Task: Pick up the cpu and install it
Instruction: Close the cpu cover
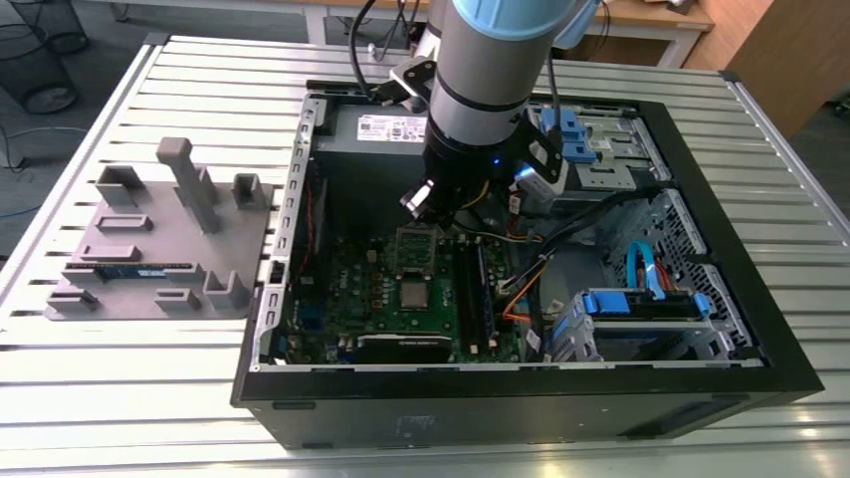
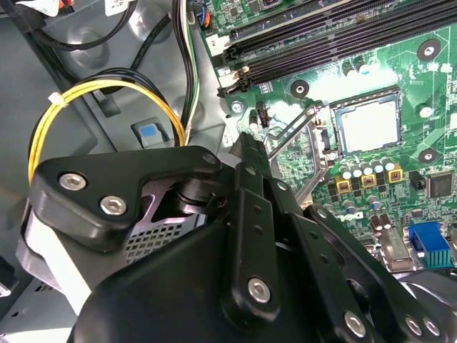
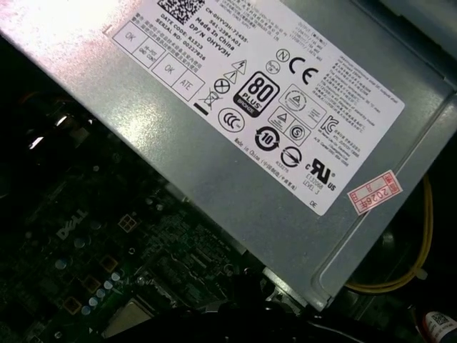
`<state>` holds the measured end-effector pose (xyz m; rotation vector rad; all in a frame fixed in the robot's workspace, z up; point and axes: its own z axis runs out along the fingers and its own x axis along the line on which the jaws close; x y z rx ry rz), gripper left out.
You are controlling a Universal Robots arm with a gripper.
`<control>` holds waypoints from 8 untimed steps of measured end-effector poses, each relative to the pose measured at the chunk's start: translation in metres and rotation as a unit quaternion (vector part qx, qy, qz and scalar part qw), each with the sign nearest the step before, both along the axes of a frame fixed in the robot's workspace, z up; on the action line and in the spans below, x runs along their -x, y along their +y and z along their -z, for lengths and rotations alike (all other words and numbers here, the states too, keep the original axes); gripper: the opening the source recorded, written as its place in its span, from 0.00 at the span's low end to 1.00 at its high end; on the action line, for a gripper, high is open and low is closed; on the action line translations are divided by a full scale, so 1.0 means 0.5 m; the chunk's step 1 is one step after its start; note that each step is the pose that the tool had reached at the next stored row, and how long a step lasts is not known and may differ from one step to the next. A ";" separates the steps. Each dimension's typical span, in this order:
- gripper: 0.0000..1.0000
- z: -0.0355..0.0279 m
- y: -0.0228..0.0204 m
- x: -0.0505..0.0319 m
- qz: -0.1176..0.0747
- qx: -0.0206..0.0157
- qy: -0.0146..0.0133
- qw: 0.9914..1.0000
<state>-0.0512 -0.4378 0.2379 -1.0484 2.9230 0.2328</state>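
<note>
Looks a long way along. Can see the cpu [image 2: 368, 125] lying flat in its square black socket [image 2: 334, 137] on the green board [image 2: 400, 64] in the second wrist view, shiny side up. Shows too in the exterior view, as a small pale square [image 1: 416, 295] in the middle of the board, inside the open computer case [image 1: 743, 329].

Seems not quite finished, though. Can make out the metal frame [image 2: 303, 153] beside the socket tipped up, not shut down over the cpu.

Finds the claw [image 1: 428, 202] hanging above the board, close to the raised frame and a little apart from the cpu, toward the grey power box [image 3: 235, 150]. Has the claw closed. Does not appear to carry anything, but hard to be sure from here.

Leaves the grey tray [image 1: 146, 214] out on the table [image 1: 159, 388], at the exterior view's left, with a blue-green stick [image 1: 133, 270] lying on it.
</note>
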 end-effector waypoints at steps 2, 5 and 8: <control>0.11 0.000 -0.0003 0.000 -0.001 0.000 0.000 1.000; 0.11 -0.001 -0.0006 0.000 -0.002 0.000 0.000 1.000; 0.11 -0.001 -0.0008 0.000 -0.003 0.000 0.000 1.000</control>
